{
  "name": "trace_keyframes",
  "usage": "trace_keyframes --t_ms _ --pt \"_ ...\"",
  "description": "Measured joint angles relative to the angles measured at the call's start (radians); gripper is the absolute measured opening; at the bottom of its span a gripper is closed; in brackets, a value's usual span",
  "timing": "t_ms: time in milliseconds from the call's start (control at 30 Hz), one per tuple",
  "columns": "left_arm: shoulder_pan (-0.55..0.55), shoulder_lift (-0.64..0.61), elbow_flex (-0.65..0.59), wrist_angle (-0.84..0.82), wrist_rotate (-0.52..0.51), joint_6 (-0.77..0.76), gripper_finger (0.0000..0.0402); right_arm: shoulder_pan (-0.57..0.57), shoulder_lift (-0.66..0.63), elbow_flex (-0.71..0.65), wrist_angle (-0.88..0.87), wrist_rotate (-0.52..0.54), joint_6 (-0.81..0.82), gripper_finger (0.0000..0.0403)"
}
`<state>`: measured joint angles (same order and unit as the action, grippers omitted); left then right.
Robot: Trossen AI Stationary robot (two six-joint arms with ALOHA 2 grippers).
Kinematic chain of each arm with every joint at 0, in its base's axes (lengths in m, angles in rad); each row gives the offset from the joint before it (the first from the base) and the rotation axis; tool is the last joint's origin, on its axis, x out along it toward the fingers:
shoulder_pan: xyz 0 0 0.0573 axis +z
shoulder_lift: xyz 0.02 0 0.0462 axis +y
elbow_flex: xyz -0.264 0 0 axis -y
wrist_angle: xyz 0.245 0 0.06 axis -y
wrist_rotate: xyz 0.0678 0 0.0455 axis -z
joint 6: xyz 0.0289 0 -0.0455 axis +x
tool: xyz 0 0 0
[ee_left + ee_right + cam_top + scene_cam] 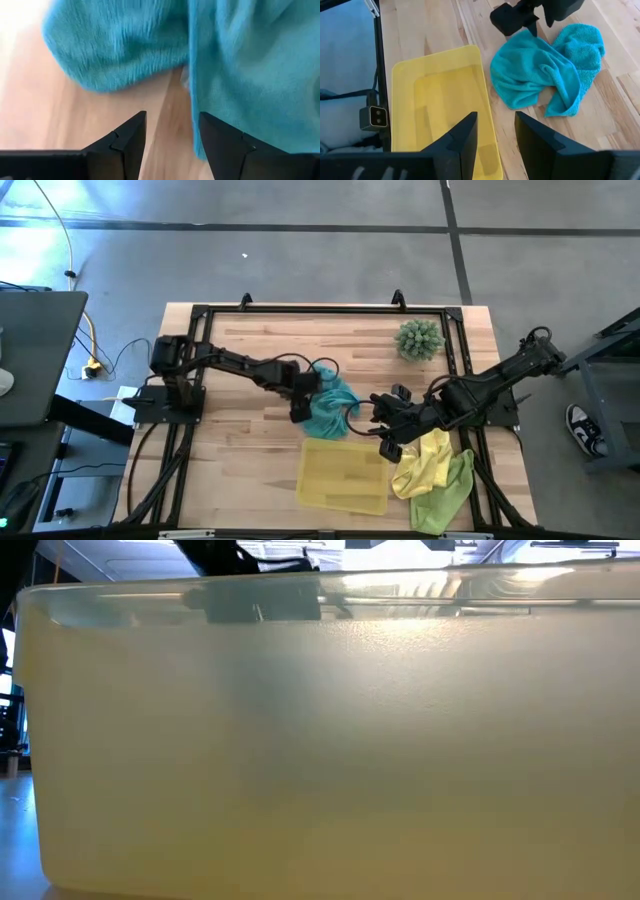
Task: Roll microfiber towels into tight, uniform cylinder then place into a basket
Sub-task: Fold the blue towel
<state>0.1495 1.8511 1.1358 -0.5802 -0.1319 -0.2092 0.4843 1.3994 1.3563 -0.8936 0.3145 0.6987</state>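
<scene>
One crumpled teal towel point(330, 412) lay on the counter point(250, 440) under the part-open, empty left tool point(170, 145). The right tool point(495, 135), parted and empty, hovered beside one yellow basket point(345, 475), one yellow towel point(425, 460) and one lime towel point(445, 495).

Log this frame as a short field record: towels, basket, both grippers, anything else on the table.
teal towel: crumpled on the wood, unrolled, beside the basket's far edge
yellow towel: crumpled heap to the right of the basket
lime green towel: lies partly under the yellow towel, near the table's front edge
basket: yellow tray, no towels in it
left gripper: open, low over the table at the teal towel's edge, holding nothing
right gripper: open, empty, hovering over the basket's edge
spiky green plant: far right part of the table
</scene>
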Motion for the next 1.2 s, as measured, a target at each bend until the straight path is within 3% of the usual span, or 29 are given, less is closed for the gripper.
trace_keyframes --t_ms 433,767,1000,1200 --pt "0.040 0.000 0.000 0.004 0.147 -0.126 0.0172 -0.003 0.000 0.000 0.001 0.005 -0.048 0.0122" --pt "0.038 0.001 0.000 0.006 0.089 -0.213 0.0172 -0.003 0.000 0.000 0.001 0.008 -0.045 0.0122" --pt "0.001 0.007 0.000 0.059 0.134 -0.286 0.0172 -0.008 0.000 0.000 0.001 0.008 -0.047 0.0122" --pt "-0.035 0.012 0.000 0.055 0.007 -0.270 0.0172 -0.014 0.000 0.000 0.000 0.008 -0.051 0.0122"
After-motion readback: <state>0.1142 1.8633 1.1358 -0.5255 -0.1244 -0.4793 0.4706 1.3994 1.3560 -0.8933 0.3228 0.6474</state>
